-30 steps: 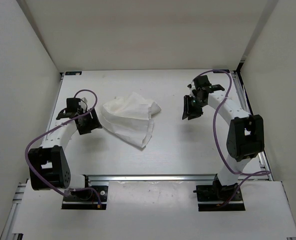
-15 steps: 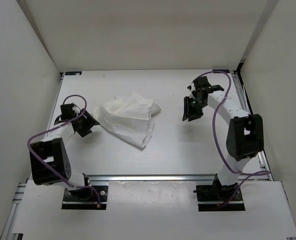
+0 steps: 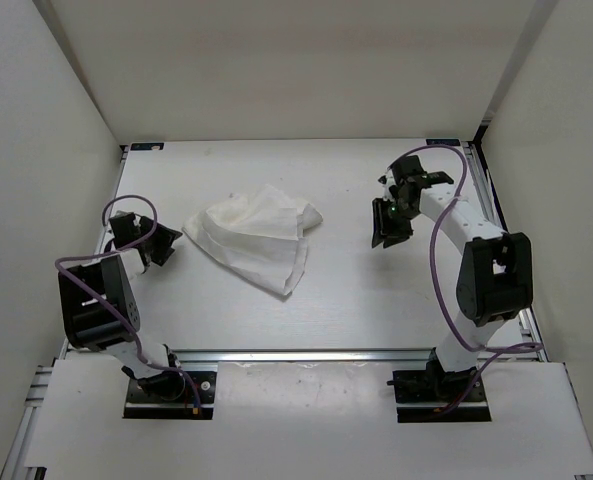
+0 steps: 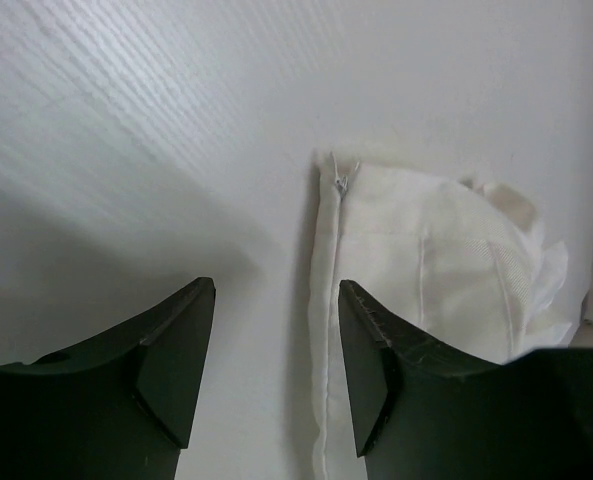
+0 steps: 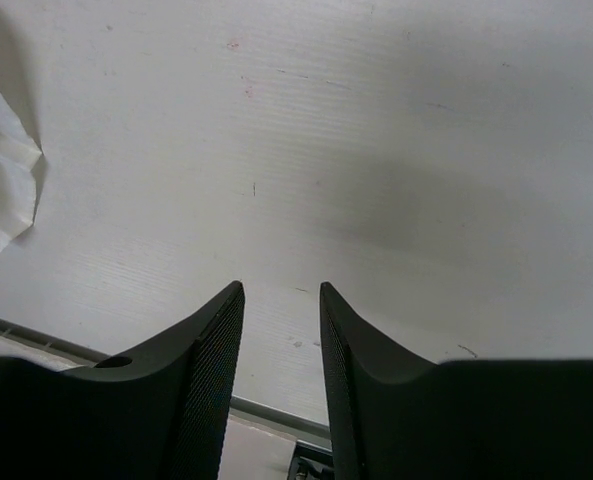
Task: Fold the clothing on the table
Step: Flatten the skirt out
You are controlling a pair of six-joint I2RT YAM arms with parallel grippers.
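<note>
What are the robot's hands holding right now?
Nothing. The left gripper and right gripper are both open and empty; the clothing lies loose on the table.

The white bench (image 3: 356,290) carries a single white garment (image 3: 256,238), which lies on its left half. The garment is rumpled and partly doubled over itself, with one corner pointing toward the near edge. A silver rail (image 3: 306,353) runs along that near edge.

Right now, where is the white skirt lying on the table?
In the top view the white skirt lies bunched left of the table's centre, just right of the left gripper and well apart from the right gripper.
</note>
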